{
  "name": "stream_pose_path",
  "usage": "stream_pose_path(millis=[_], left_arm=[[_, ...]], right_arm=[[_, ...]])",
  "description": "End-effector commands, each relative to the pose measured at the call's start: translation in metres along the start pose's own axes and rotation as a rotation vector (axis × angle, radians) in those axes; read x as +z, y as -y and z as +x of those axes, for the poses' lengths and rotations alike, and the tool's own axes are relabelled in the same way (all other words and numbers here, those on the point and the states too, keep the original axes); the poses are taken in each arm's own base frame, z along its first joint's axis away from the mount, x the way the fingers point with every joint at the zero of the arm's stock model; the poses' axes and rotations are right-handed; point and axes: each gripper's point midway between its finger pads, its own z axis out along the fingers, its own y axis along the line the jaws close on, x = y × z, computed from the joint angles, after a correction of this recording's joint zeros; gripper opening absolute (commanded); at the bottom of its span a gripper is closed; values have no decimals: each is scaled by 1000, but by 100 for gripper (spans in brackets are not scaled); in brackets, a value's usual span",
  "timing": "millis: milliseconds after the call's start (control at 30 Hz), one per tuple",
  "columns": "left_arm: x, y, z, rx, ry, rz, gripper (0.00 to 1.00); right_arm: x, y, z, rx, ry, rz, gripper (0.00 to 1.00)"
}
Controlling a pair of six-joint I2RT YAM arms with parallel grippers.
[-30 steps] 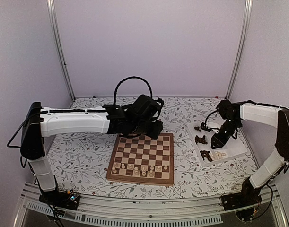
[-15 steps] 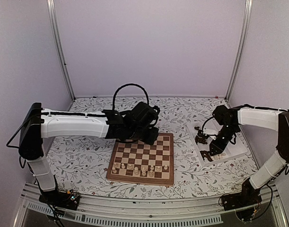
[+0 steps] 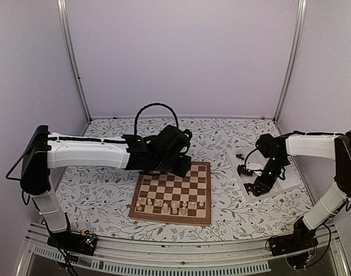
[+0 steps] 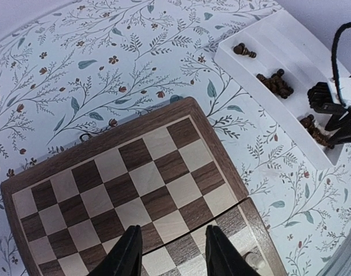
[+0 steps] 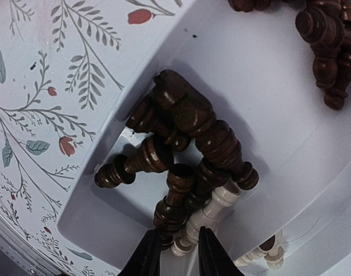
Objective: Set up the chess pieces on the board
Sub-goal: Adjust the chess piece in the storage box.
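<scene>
The board (image 3: 175,181) lies at mid-table with a row of cream chess pieces (image 3: 169,204) along its near side. My left gripper (image 3: 184,167) hovers over the board's far edge. In the left wrist view it (image 4: 173,230) is open above bare squares (image 4: 135,172), and one cream piece (image 4: 253,260) shows at the board's corner. My right gripper (image 3: 260,185) is down in the near end of the white tray (image 3: 287,175). Its jaws (image 5: 178,238) stand slightly apart, straddling the base of a lying cream piece (image 5: 212,210) beside a heap of dark pieces (image 5: 186,109).
The tray (image 4: 290,63) holds more dark pieces (image 4: 276,83) farther along the same compartment, and more cream pieces (image 5: 261,256) lie past a divider. The flowered cloth (image 3: 100,184) covers the table. White walls and metal posts (image 3: 72,63) close in the sides.
My right gripper has moved down and toward the near end of the tray, onto the heap. My left arm has sunk a little lower over the board's far edge.
</scene>
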Motion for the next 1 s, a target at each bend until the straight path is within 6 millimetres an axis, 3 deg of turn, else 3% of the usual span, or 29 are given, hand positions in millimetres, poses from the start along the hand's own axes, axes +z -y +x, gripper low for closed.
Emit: stream_pose_path(millis=[0, 233, 533, 967], left_arm=[[-7, -4, -7, -27, 25, 6, 40], [-2, -4, -4, -22, 13, 4, 40], [3, -1, 1, -16, -2, 17, 40], [4, -1, 7, -28, -17, 27, 40]], right_arm=[[10, 5, 2, -5, -44, 40, 28], [17, 2, -3, -22, -62, 36, 32], [-1, -12, -30, -24, 59, -48, 32], [-12, 23, -21, -9, 22, 167, 31]])
